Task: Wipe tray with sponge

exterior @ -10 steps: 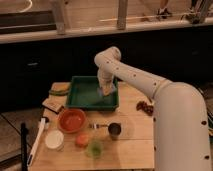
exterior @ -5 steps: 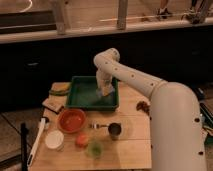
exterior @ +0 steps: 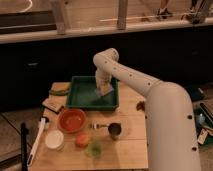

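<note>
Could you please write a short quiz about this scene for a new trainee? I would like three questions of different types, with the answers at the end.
1. True or false: the robot's two-finger gripper hangs over the round orange-red bowl.
2. What does the gripper hold above the large dark-green rectangular plastic tray? A) a paper towel B) the small blue soft sponge C) a glass bottle
3. Fill in: in the picture, the yellow-and-green sponge lies on the wooden table to the ____ of the tray.

Key
1. False: the gripper is above the tray, over its right part, shut on the sponge.
2. B
3. left
</note>
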Motion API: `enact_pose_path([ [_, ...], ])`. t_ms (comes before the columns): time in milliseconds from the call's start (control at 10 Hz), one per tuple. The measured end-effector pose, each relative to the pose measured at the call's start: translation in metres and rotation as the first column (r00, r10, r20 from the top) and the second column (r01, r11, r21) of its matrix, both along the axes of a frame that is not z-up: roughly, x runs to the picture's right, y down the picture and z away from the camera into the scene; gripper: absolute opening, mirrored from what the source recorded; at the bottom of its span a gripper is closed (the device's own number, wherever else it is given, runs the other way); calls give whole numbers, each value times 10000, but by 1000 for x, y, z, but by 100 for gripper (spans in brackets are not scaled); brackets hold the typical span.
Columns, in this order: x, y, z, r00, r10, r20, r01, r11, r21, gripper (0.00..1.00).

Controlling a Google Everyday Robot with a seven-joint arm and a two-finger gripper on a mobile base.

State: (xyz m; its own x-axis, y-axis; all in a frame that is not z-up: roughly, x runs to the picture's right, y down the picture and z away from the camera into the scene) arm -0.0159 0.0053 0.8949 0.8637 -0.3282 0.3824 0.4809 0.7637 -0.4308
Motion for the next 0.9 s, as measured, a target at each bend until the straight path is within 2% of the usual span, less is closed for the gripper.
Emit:
enact_pose_path([
  [200, 1, 3, 4, 9999, -70, 118, 71, 10000, -56, 5],
  [600, -1, 6, 6, 9992, -244, 310, 248, 9996, -105, 16],
  [700, -2, 8, 7, 9987, -341, 373, 346, 9993, -123, 15],
  [800, -2, 10, 7, 9980, -448, 436, 454, 9989, -125, 8],
  [900, -4, 11, 6, 9976, -499, 482, 505, 9986, -130, 6],
])
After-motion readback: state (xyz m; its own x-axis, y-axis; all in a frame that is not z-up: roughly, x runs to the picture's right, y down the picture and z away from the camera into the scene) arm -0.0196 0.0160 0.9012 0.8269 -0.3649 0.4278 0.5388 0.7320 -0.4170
